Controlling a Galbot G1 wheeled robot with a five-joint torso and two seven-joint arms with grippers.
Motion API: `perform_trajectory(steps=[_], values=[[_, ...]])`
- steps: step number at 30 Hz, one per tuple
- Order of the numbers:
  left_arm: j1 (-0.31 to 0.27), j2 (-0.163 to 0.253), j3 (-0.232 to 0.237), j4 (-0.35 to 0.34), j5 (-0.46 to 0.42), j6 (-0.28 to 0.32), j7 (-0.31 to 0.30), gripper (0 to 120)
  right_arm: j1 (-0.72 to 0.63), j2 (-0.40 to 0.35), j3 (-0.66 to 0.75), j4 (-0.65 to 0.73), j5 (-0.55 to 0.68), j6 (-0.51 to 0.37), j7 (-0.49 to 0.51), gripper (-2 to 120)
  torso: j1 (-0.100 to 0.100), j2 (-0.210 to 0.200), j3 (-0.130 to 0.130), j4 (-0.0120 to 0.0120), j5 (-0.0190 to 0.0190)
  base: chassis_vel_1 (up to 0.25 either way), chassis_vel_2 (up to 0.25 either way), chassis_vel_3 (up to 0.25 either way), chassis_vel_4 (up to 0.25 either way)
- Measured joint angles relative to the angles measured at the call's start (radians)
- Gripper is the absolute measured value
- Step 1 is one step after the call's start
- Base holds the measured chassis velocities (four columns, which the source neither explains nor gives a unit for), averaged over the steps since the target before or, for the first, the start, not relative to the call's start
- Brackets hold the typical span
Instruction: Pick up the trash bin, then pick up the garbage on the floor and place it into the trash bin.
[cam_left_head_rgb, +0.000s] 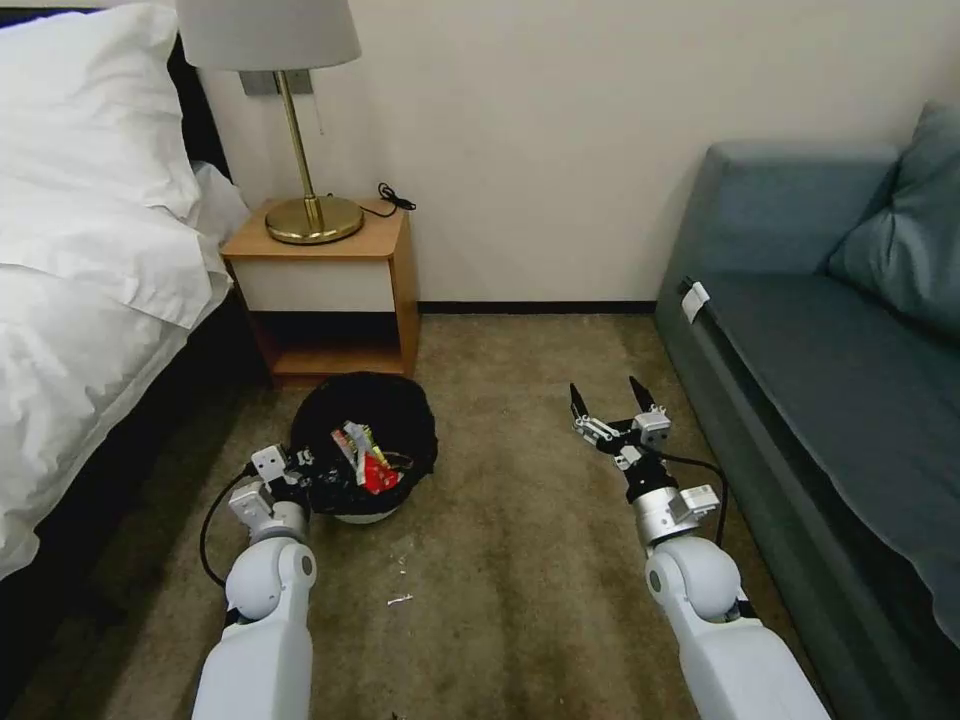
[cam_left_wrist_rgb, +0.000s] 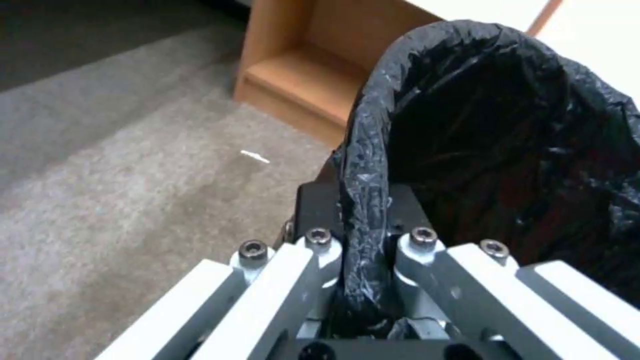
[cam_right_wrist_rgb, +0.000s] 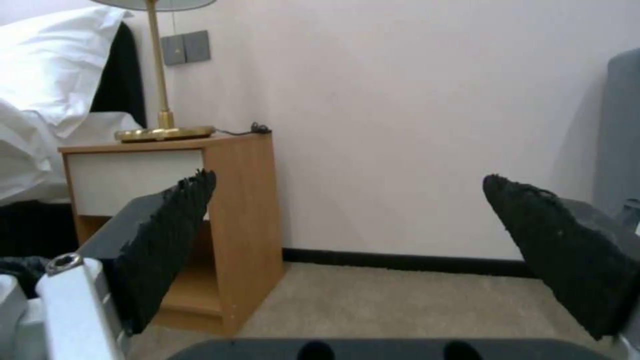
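The trash bin (cam_left_head_rgb: 365, 455), wrappers (cam_left_head_rgb: 365, 458) inside, hangs before the nightstand (cam_left_head_rgb: 330, 290), its rim clamped in the left claw (cam_left_head_rgb: 310, 480). The right claw (cam_left_head_rgb: 612, 400) hovers spread and empty. Collection isn't finished; litter still lies on the floor (cam_left_head_rgb: 500, 560).
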Motion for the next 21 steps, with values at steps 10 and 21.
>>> perform_trajectory(steps=[10,21], values=[[-0.018,0.005,-0.029,0.056,-0.051,-0.019,0.013,4,-0.006,0.006,-0.009,-0.018,-0.006,0.008,-0.018,99,0.000,0.000,0.000,0.0001,0.0002,0.000,0.000,0.000,0.000],[-0.020,0.007,-0.031,0.013,-0.047,-0.009,0.028,38,0.002,0.008,-0.011,-0.038,-0.002,0.008,-0.021,99,0.000,0.000,0.000,-0.0001,0.0001,0.000,0.000,0.000,0.000]])
